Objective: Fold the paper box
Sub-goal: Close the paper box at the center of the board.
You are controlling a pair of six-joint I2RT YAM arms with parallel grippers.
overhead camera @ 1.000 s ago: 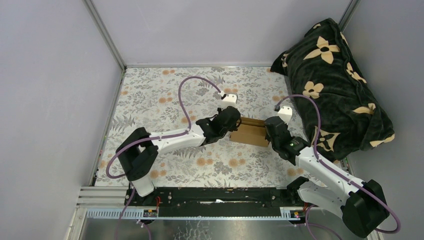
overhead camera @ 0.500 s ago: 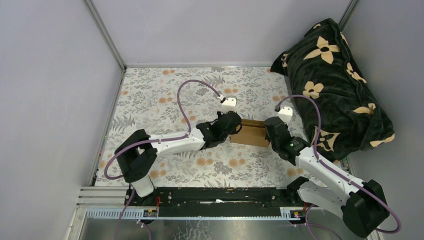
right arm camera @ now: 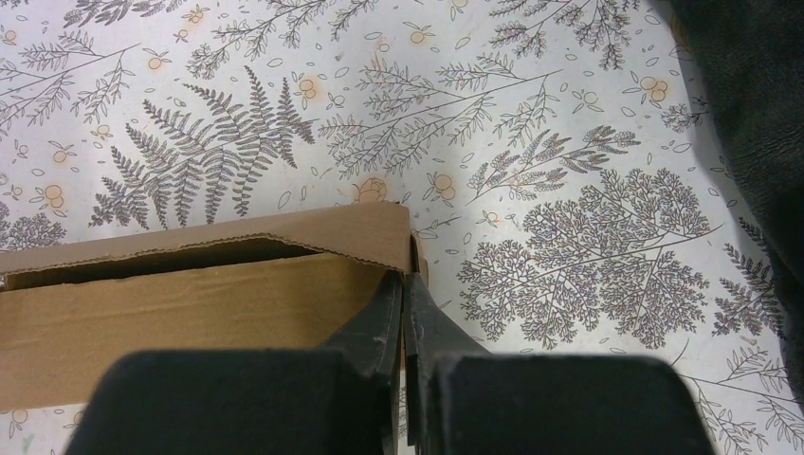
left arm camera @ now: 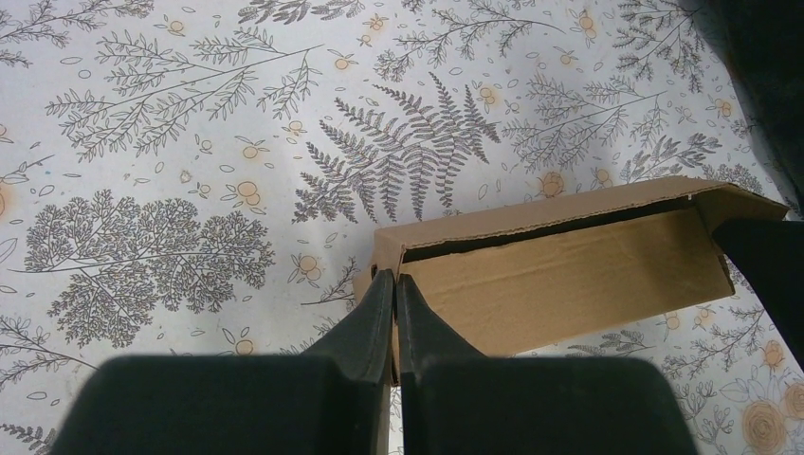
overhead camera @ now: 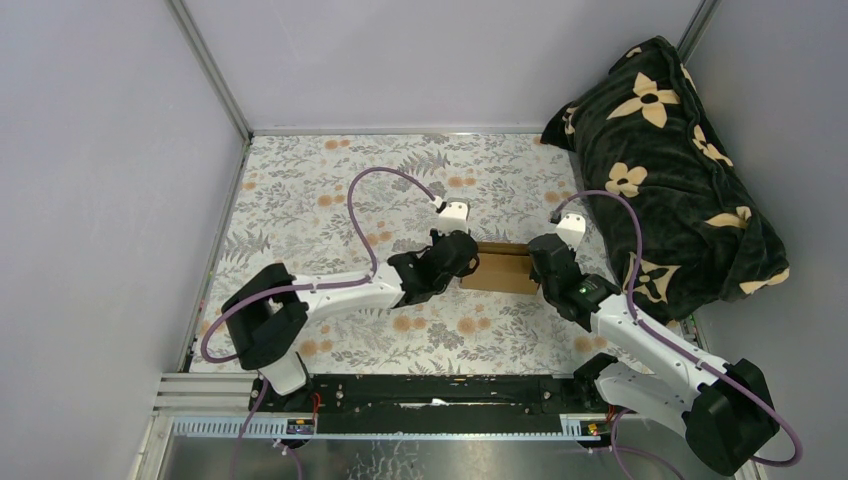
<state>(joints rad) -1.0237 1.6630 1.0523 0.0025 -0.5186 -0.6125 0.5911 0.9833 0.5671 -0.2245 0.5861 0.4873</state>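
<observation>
The paper box [overhead camera: 505, 271] is a plain brown cardboard box lying on the floral table mat between my two arms. In the left wrist view the box [left arm camera: 569, 275] has a dark slit along its top edge. My left gripper [left arm camera: 395, 284] is shut on the box's left end wall. In the right wrist view the box [right arm camera: 190, 303] fills the lower left. My right gripper [right arm camera: 405, 284] is shut on the box's right end wall. In the top view the left gripper [overhead camera: 468, 262] and right gripper [overhead camera: 538, 268] hold opposite ends.
A black blanket with tan flowers [overhead camera: 670, 160] is heaped at the right, close to the right arm. Grey walls close in the left, back and right sides. The floral mat [overhead camera: 330, 190] covers the table.
The left arm has shifted slightly down and left, its cable loop moving with it. The box and the right arm have hardly moved.
</observation>
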